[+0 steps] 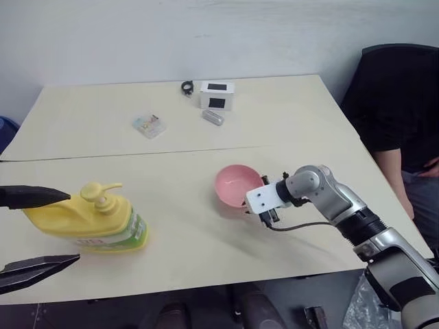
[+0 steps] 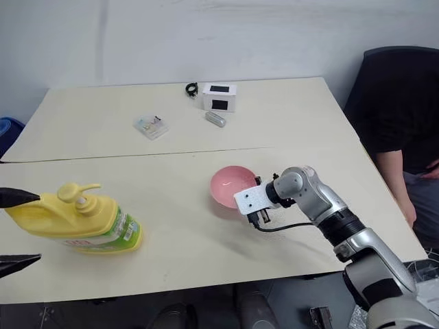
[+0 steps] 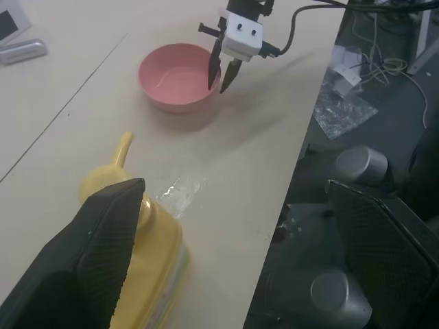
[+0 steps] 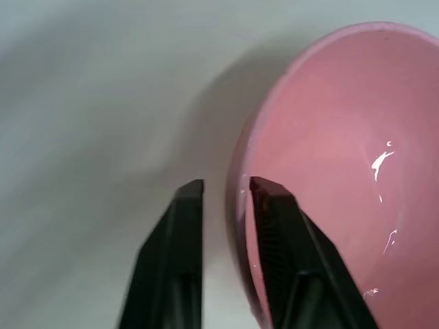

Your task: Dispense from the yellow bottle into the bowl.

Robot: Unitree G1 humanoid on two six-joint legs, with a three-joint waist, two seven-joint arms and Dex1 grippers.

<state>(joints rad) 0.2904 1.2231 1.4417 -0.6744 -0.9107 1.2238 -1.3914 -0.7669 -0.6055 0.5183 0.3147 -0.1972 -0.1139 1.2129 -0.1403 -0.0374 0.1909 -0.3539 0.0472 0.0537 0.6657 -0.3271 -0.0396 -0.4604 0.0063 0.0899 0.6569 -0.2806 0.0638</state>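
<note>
**Bowl rim between R pincer fingers — tip/drag risk**

Layout: yellow bottle (image 1: 92,223) stands on the worktop (image 1: 206,123) at the robot's left, near the front edge, pump spout facing right toward the bowl. Pink bowl (image 1: 238,186) sits mid-worktop, well apart from the bottle. Thin whitish streaks show inside the bowl; can't tell how much liquid, if any, is in there.

Risks, as I judge them:
- R pincer (image 4: 226,188) straddles the bowl's rim: one finger inside the wall, the other outside. If the arm lifts or pulls sideways w/o opening enough, the rim could catch and the bowl tip or skid. The bowl looks light and smooth, so it would move easily.
- Bottle and bowl well apart. A pump press as things lie now would prob. put liquid on the worktop, not in the bowl. One has to be brought to the other first.
- Wet-looking shiny patch on the worktop (image 3: 180,190) just beside the bottle, between it and the bowl. Could be slick; bottle base may slide if nudged.
- Bottle is squat and wide, so toppling seems unlikely, but a push from one finger could turn it.

Pincers:
- L pincer (image 1: 41,229): spread wide, one finger to each side of the bottle's far-left end, gripping nothing. Whether a finger brushes the bottle can't be told.
- R pincer: narrow gap, partly parted, rim sitting in that gap. Contact w/ the rim can't be told; doesn't look clamped.
</note>
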